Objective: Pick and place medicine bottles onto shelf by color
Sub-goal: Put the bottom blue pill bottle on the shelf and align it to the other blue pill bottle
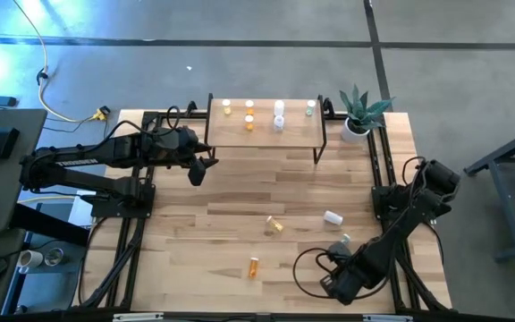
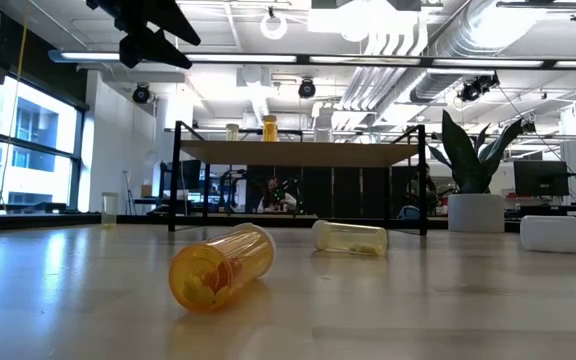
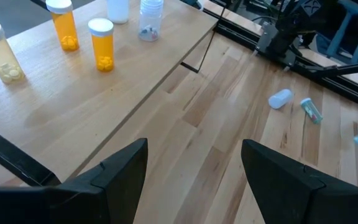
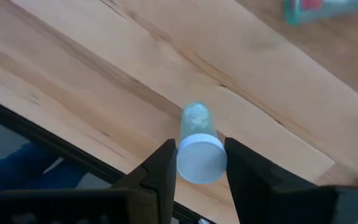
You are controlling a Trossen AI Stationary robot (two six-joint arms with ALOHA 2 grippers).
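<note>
Clear greenish bottle: small cylinder with a white cap, held above the light-wood worktop at its near right edge, cap pinched between the right fingers.
Right gripper: low at the near right of the worktop, fingers narrowed onto the bottle's cap.
Loose bottles: an orange one and a yellow one are seen lying mid-worktop; a white one and another greenish one lie further right.
Shelf: low light-wood board on black legs at the far side, carrying upright yellow, orange, white and clear bottles.
Left gripper: held above the worktop beside the shelf's left end, fingers spread wide, nothing between them.
Potted plant: set just right of the shelf.
</note>
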